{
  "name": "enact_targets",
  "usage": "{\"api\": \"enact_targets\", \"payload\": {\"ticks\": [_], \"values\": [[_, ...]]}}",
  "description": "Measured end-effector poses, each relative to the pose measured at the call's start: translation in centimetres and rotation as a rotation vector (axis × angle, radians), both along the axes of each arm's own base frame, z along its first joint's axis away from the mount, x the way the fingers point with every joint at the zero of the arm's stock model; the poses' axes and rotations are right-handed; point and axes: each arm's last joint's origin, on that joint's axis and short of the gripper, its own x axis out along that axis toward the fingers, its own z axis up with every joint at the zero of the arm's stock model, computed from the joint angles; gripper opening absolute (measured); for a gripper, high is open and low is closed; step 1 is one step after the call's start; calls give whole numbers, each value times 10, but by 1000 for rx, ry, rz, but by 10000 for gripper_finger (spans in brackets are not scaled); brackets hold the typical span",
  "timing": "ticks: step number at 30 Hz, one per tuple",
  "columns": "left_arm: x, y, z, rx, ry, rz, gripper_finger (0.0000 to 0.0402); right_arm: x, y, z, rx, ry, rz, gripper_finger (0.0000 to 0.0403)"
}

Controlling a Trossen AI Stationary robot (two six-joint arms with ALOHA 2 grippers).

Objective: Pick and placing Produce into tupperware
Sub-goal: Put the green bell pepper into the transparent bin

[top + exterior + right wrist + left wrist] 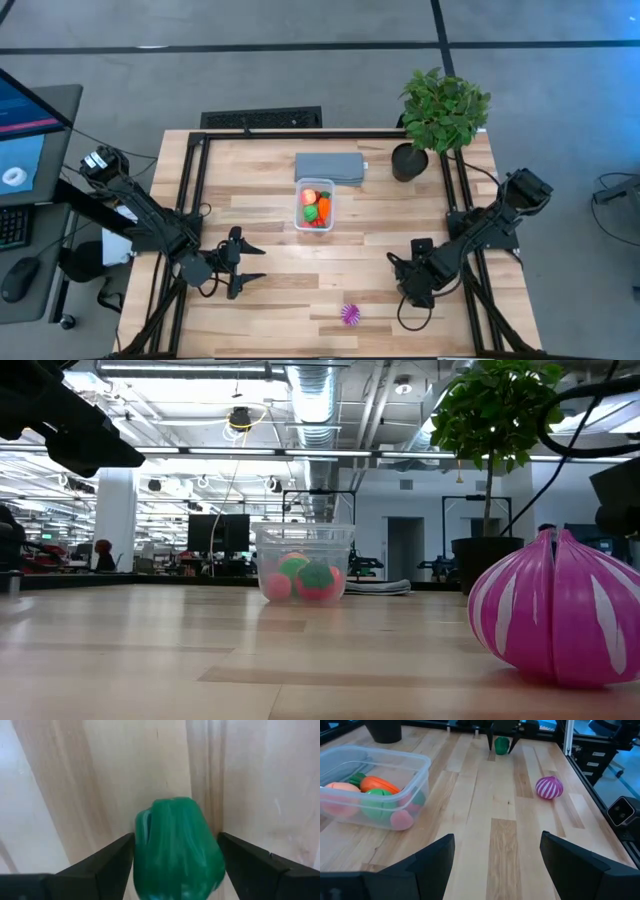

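Only the wrist views show the green toy vegetable (177, 851) standing between the right gripper (176, 865) and its spread fingers, which flank it; whether they touch it is hard to say. From above, that piece is hidden under the gripper at the table's right front. The left gripper (245, 263) hovers released over the left front, holding nothing. The clear tupperware (315, 205) sits mid-table with red, orange and green pieces inside, just in front of a grey pad (329, 167). A pink striped piece (549, 787) (looming large in the low view) lies alone near the front edge. Pale wooden table (270, 320); potted plant (440, 110) at its far right corner; an open office beyond.
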Motion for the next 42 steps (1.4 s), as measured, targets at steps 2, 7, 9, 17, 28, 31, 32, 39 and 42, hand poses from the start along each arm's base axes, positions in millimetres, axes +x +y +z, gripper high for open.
{"api": "enact_targets", "payload": {"ticks": [2, 7, 9, 17, 28, 31, 32, 39, 42], "values": [[0, 0, 0, 0, 0, 0, 281, 1, 1, -3, -6, 17, -1, 310], [0, 0, 0, 0, 1, 0, 281, 0, 0, 0, 4, 3, -8, 297], [0, 0, 0, 1, 1, 0, 281, 0, -1, 3, 15, -10, -13, 288], [0, 0, 0, 1, 1, 0, 281, 1, -6, 5, 18, -13, -26, 234], [0, 0, 0, 2, 2, 0, 281, 1, -6, 6, 14, -18, -29, 229], [0, 0, 0, 2, 2, 0, 281, 1, -6, 6, 14, -18, -30, 229], [0, 0, 0, 2, 2, 0, 281, 1, -6, 6, 15, -19, -30, 226], [0, 0, 0, 2, 2, 0, 281, 3, -5, 6, 24, -34, -26, 215], [0, 0, 0, 2, 2, 0, 281, 4, -4, 10, 50, -69, -25, 227]]}}
